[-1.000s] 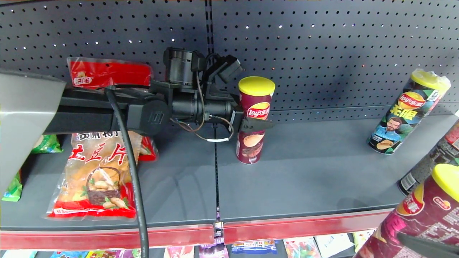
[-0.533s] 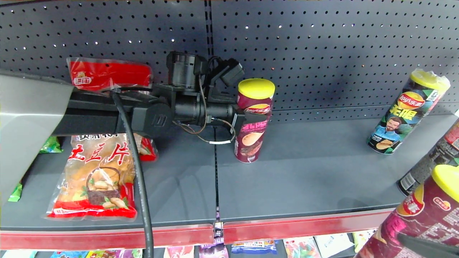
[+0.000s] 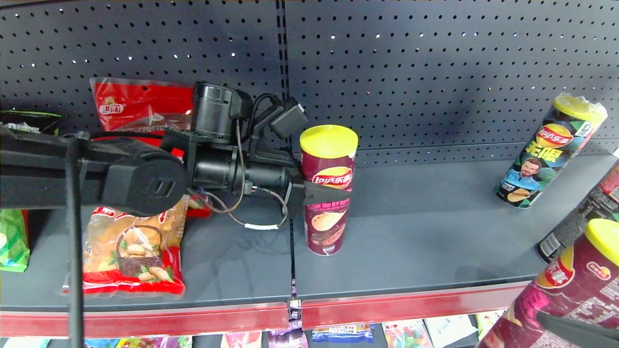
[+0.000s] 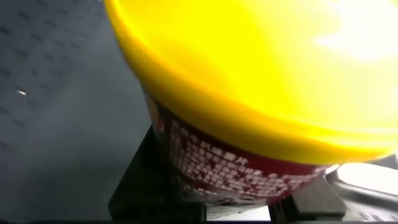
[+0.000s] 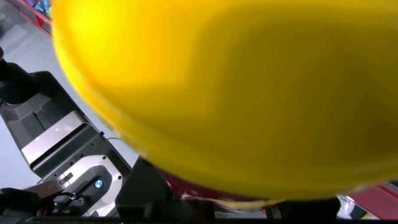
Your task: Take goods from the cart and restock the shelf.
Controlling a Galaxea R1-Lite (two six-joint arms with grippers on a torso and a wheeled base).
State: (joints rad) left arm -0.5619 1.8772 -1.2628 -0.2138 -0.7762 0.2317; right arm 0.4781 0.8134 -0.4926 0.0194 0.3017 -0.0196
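The shelf (image 3: 411, 227) is partly stocked. Most of its bare board lies on the side of the left pincer away from its own arm. Beside that pincer's wrist, toward the robot's left, a large potato-chip bag (image 3: 130, 251) lies on the board. A red bag (image 3: 140, 104) is propped against the pegboard behind that wrist, and a green bag (image 3: 12, 237) sits further out at the edge. These look already placed.

Next in size are the cans. A maroon can (image 3: 325, 227) with a yellow lid stands upright in the left pincer (image 3: 325, 192), which is clamped round its middle. Its base is on the board or just above it — I cannot tell which. By my reading this can already stood on the shelf and is now being drawn forward.

Well to the right of that pincer a blue-green can (image 3: 546, 154) leans back toward the pegboard. A dark can (image 3: 585, 217) shows at the picture's edge just above the right pincer. The right pincer (image 3: 573, 328) is low, in front of the shelf's red lip. It grips a second maroon can (image 3: 575, 280), which is not yet on the shelf.

So several goods are in place and one can that already stood on the shelf is being moved toward its front. One more can waits its turn — the open board between the two pincers looks like the natural spot for it. How much remains in the cart cannot be judged from here.
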